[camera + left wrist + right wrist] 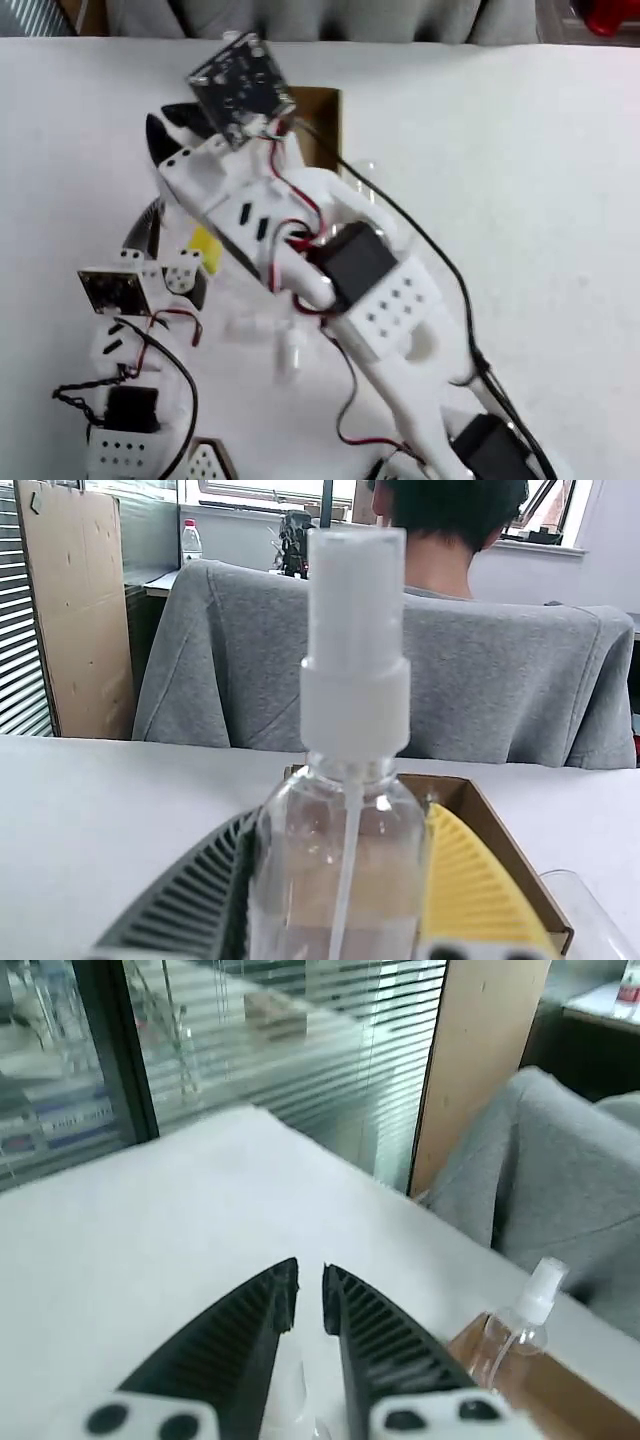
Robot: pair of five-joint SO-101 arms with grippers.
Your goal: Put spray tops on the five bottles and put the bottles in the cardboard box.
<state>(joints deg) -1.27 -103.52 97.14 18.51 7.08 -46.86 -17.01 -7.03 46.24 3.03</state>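
Left gripper (340,825): we see its grey and yellow ribbed fingers clamped on a bottle's body.
Held bottle: a clear plastic bottle (335,880), upright, near the box.
Spray top: a white plastic spray top (355,640) sits on its neck.
Right gripper (308,1285): black ribbed fingers a narrow slit apart, nothing between them, above the white table (150,1220).
Box: the brown cardboard box (495,825) lies open; a second clear bottle (518,1332), white-topped, stands at its rim, and we cannot tell whether inside.
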